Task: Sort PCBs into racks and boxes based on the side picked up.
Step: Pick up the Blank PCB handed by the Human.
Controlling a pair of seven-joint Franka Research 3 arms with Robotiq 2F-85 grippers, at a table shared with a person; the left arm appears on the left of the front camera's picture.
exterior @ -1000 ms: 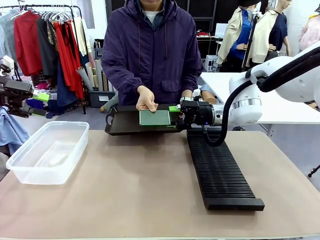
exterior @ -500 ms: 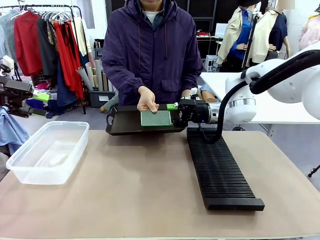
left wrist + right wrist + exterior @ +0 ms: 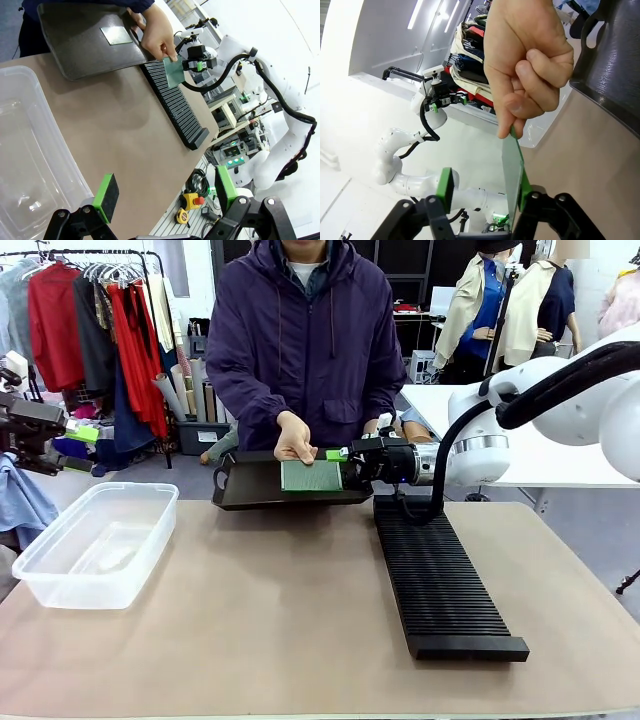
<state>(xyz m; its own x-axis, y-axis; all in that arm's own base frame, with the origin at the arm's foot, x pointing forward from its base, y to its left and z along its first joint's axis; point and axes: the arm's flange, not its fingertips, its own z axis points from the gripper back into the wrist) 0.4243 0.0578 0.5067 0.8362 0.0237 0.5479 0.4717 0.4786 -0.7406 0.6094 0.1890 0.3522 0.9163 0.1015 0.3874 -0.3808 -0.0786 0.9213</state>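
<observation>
A person's hand (image 3: 294,440) held a PCB (image 3: 311,476) between the right jaws, spread and not pinching it; the left jaws gaped.

Robot lab, clothes rail (image 3: 100,300) behind, tan worktable (image 3: 540,455), strip lights (image 3: 416,14)

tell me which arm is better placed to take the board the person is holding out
Right. The right tool sits at the PCB edge, the board between its open pads, next to the rack. The left tool hangs over by the clear tub, well away from the board.
</observation>
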